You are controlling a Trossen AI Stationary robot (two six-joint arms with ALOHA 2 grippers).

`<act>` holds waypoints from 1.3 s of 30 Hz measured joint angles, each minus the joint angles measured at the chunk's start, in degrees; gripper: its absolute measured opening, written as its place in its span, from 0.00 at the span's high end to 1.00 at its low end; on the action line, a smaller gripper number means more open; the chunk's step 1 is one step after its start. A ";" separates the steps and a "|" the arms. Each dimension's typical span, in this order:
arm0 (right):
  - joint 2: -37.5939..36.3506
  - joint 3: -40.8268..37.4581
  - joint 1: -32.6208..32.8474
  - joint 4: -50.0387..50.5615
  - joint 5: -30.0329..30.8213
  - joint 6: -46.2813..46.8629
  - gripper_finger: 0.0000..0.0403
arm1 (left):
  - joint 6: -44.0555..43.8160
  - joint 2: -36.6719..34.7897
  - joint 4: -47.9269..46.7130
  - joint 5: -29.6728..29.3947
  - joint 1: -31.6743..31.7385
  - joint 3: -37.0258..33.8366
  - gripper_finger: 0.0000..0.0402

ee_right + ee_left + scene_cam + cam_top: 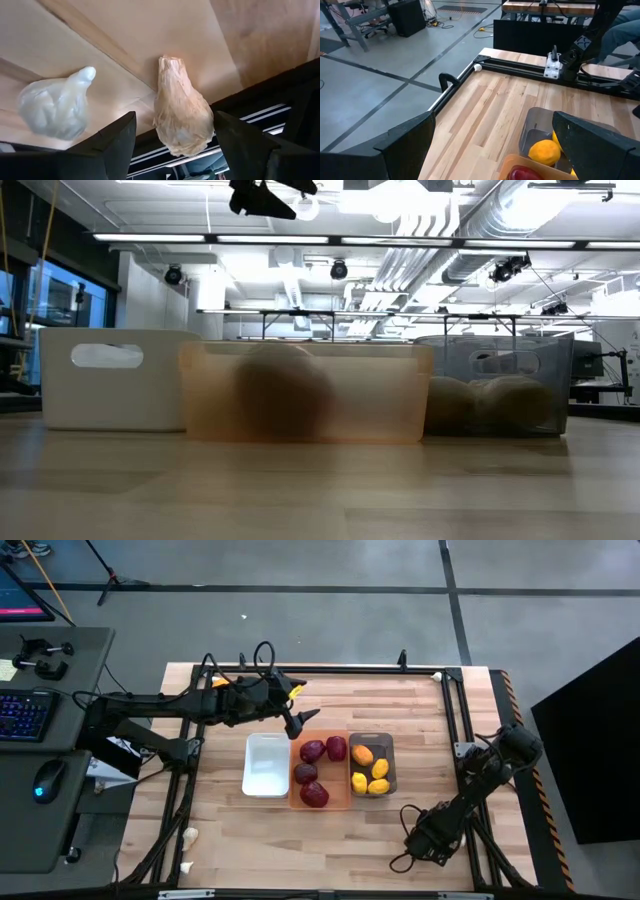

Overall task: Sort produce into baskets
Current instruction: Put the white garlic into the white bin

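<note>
The orange bin [321,802] at frame centre already held four dark red pieces [313,751], the grey bin [386,743] to its right the yellow fruits [363,754], but the white bin [267,764] stood empty, two garlic bulbs [190,836] lying loose at lower left. The right gripper [172,135], low at lower right, had its fingers spread either side of a tan bulb [181,115], not visibly clamped on it, a paler bulb [55,105] just beside. The left gripper [298,726] hovered wide open above the orange bin's top edge.

Overhead, table-level cams share baskets [318,772]; wrists close.

Robotics lab; exposed ceiling ducts [470,220], workbenches [555,6]
</note>
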State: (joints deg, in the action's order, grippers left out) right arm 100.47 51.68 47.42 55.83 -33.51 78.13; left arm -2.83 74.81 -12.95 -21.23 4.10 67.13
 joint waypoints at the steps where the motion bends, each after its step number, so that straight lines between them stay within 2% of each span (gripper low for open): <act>1: 0.08 -0.02 0.02 0.07 0.11 0.00 0.36 | 0.04 0.00 -0.11 -0.01 0.00 0.00 0.03; 6: 0.93 -0.02 0.00 0.03 0.38 -0.17 0.37 | 0.62 0.00 -1.26 0.00 0.02 -0.02 0.03; 9: 1.64 -0.02 0.00 0.03 0.00 -0.17 0.41 | 1.64 -0.40 -1.42 0.00 0.00 -0.02 0.03; 13: 1.72 -0.02 0.00 0.03 -1.76 -0.19 0.52 | -0.34 -2.15 -4.72 0.01 0.01 2.06 0.03; 19: -1.48 0.32 -0.04 0.72 -2.62 -0.18 0.71 | 4.63 -7.02 -9.19 -1.45 0.35 7.49 0.03; 22: -4.11 2.71 -1.01 3.18 -0.34 -0.20 0.76 | 6.53 -10.60 -6.42 2.16 0.39 8.57 0.03; 26: -8.28 7.47 -4.24 5.62 8.94 -0.21 0.76 | 6.01 -14.08 -6.41 7.26 0.35 8.57 0.03; 31: -12.71 15.03 -11.53 4.25 30.05 -4.36 0.72 | 0.35 -15.80 -12.10 8.91 0.35 8.50 0.03; 34: -13.45 19.59 -16.66 -0.99 42.53 -13.26 0.71 | -3.45 -15.72 -16.40 11.04 0.34 8.47 0.03; 36: -12.94 21.66 -20.13 -6.31 49.14 -23.07 0.71 | -5.78 -15.45 -17.14 13.16 0.28 7.78 0.03; 39: -10.63 22.60 -26.16 -18.27 54.23 -35.96 0.71 | -8.21 -15.36 -16.68 16.30 0.01 5.96 0.03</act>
State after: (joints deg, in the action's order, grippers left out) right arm 89.84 74.28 21.25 37.56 20.72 42.17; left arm -11.04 59.44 -29.63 -4.93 4.11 73.09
